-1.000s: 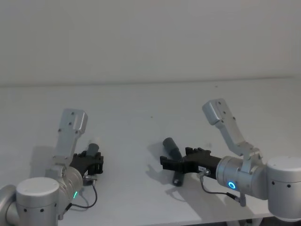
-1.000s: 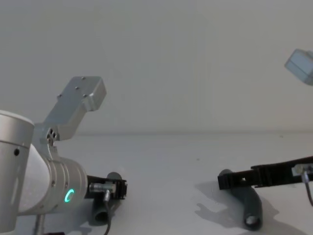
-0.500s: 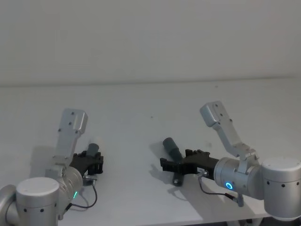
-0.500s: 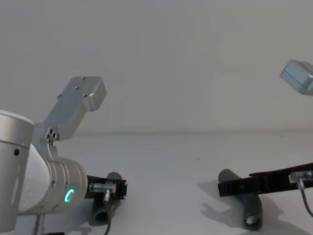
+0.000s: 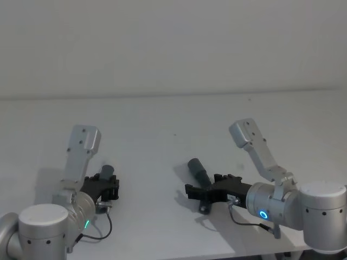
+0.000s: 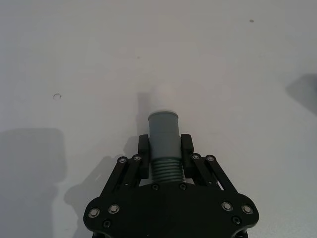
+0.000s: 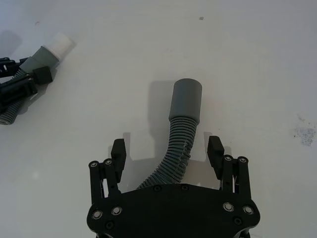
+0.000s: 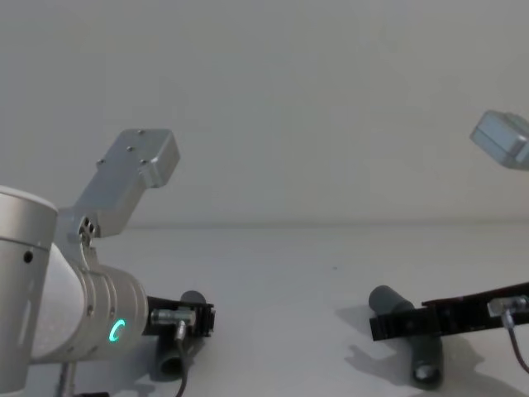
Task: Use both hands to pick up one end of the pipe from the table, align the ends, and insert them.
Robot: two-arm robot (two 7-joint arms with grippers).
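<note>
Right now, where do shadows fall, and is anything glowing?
Head view: the left wrist ring glows green, the right wrist ring blue. Right wrist view: the longer pipe piece throws a soft shadow on the table. Left wrist view: grey shadows lie beside the left claw holding the shorter pipe piece.

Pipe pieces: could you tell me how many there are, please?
2. The shorter piece sits gripped in the left end effector; the longer piece lies between the open fingers of the right end effector.
</note>
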